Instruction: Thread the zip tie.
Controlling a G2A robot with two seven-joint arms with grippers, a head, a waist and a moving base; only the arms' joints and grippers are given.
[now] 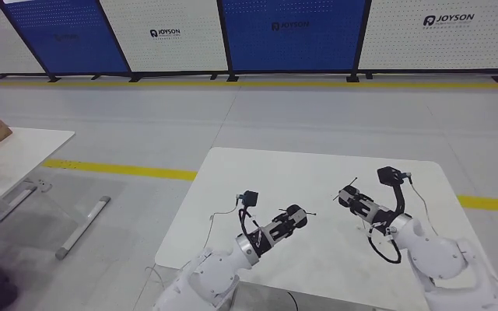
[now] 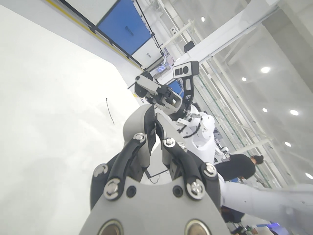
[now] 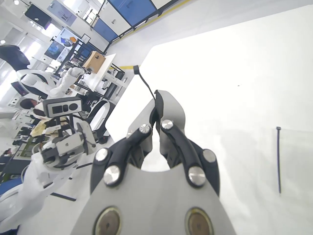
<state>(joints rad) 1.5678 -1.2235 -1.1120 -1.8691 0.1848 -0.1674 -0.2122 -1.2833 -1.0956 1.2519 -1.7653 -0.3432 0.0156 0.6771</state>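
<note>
Here I am over the white rectangular desk [image 1: 311, 167], both arms up and the two claws facing each other across a gap, not touching.

My right claw [image 3: 156, 100] is clamped tight on a black plastic zip tie [image 3: 144, 82]. The strap runs out from between the pads, bends a little, and ends in the square head, which is free in the air beyond the fingertips. From above, that tie juts out slantwise from the claw tip, away from me.

My left claw [image 2: 154, 116] has its pads pressed together with no gap between them. A thin black strip [image 1: 309, 211] pokes out of its tip and points across at the right claw. Only a short length shows, so I cannot tell which end of it I have. The tips of the strip and the tie are near one another but apart; nothing is threaded.

Down on the desk a loose black zip tie [image 3: 278, 160] lies flat and nearly straight, its small head at one end, well apart from both claws.

Off the desk's left side, on the floor, lies a grey metal bar [image 1: 82, 227], beside a second white tabletop [image 1: 31, 148].
</note>
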